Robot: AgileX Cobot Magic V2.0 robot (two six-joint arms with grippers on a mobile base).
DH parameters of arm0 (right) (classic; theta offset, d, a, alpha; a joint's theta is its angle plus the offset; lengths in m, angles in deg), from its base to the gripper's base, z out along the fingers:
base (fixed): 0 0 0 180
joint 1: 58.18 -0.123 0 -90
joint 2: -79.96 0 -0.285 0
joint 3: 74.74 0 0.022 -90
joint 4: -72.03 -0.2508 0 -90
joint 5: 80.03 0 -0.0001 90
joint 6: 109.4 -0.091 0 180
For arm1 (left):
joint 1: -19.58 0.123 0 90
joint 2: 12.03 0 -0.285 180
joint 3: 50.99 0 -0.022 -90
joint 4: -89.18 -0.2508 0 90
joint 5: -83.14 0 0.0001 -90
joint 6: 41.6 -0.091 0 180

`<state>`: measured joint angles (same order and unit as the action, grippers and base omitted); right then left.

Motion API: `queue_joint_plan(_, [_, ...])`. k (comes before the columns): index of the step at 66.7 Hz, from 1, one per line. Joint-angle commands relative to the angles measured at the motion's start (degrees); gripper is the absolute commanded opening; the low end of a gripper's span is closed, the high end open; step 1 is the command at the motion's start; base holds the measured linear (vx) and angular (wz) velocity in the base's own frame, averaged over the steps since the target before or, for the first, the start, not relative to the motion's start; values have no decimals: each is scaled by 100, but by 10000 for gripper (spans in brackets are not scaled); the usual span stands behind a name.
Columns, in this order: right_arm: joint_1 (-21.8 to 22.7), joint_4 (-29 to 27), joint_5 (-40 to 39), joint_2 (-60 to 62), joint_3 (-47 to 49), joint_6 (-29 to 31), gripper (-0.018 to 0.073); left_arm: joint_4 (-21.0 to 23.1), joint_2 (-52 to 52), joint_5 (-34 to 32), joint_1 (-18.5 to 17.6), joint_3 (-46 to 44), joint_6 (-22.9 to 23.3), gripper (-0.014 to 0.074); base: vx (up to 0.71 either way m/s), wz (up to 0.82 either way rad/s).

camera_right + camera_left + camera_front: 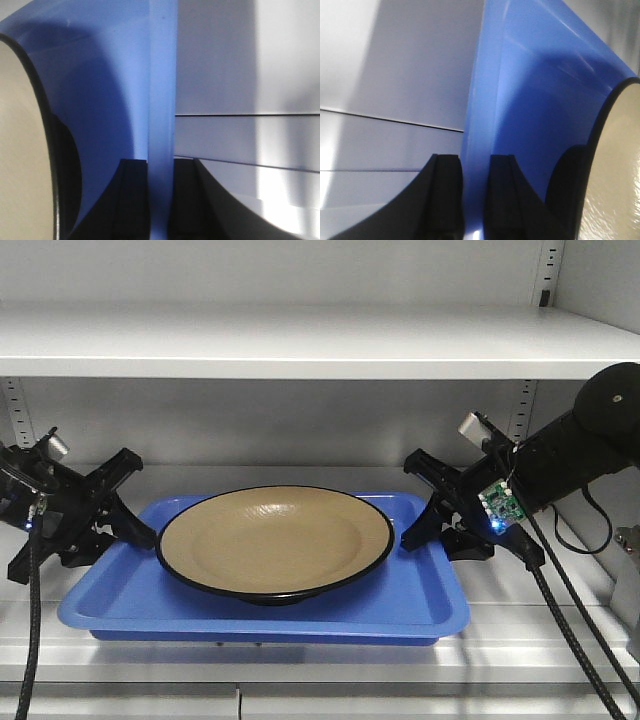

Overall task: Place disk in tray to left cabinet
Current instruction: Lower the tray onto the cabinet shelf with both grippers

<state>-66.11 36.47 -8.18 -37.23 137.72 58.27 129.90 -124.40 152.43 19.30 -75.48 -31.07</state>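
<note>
Because both wrist cameras sit so close, they show only a slice of things: each cuts the disk (620,165) off at the frame edge, and the finger bases run out of the bottom. From the front, the tray's (420,595) near edge hides where it meets the shelf, so it is hard to say if it rests there or hangs just above.

At the left of the front frame, the left gripper (128,530) is clamped on the tray's short side. The left wrist view shows its two black fingers (445,195) pressed on either side of the blue rim. At the right, the right gripper (428,530) pinches the other short side the same way.

The tan disk lies flat in the middle of the tray, on the lower shelf of the left cabinet (300,340).
</note>
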Motion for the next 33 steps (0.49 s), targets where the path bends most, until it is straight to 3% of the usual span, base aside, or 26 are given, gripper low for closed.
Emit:
queue_joint_plan(1, [-230, -1574, 98, 381, 220, -38, -6, 1537, 343, 250, -240, -200, 212, 0, 0, 0])
queue_joint_plan(33, [-230, -1534, -2, 381, 220, -38, -6, 1537, 343, 245, -240, -200, 212, 0, 0, 0])
